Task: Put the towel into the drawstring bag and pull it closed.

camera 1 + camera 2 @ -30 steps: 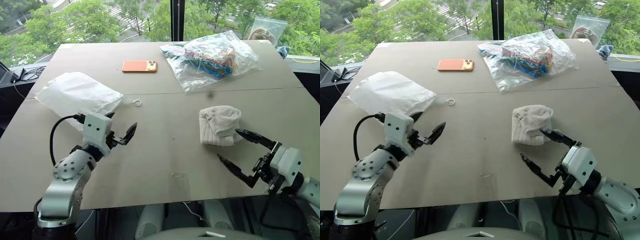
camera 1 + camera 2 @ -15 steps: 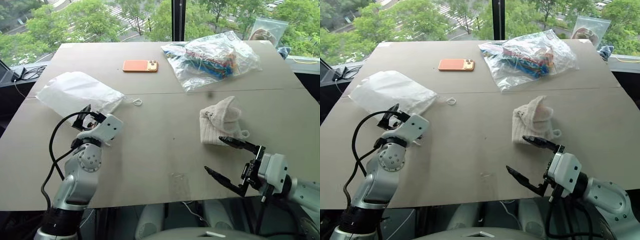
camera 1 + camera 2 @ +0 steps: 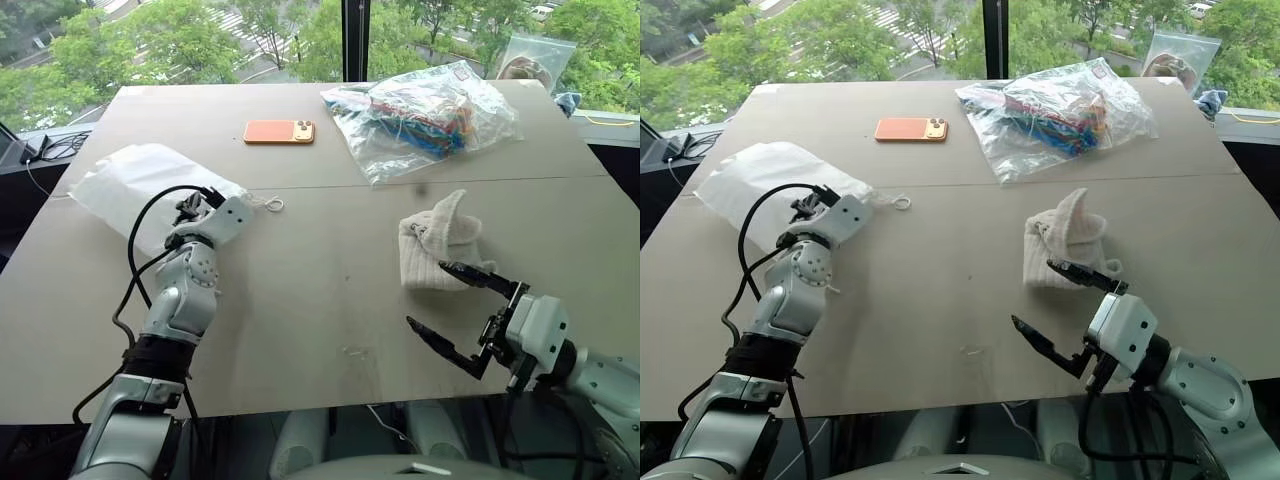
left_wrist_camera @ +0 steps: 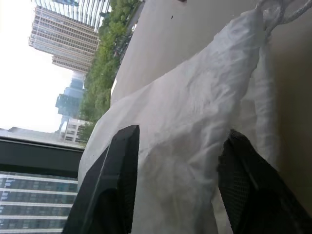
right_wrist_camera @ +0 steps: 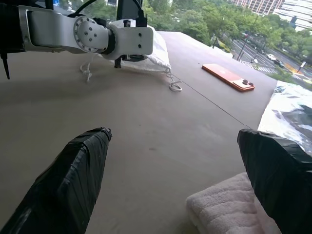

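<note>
The drawstring bag lies flat on the left part of the desk, its corded mouth end pointing toward the desk centre. The left gripper sits at that mouth end; in the left wrist view its jaws straddle a fold of bag fabric with a gap between them, and whether they pinch it yet cannot be told.

The towel rests bunched on the right part, well apart from the bag. The right gripper stands just on the near side of the towel, jaws spread wide and holding nothing.

Judgement: the right arm is nearer the towel; the left is nearer the bag.
</note>
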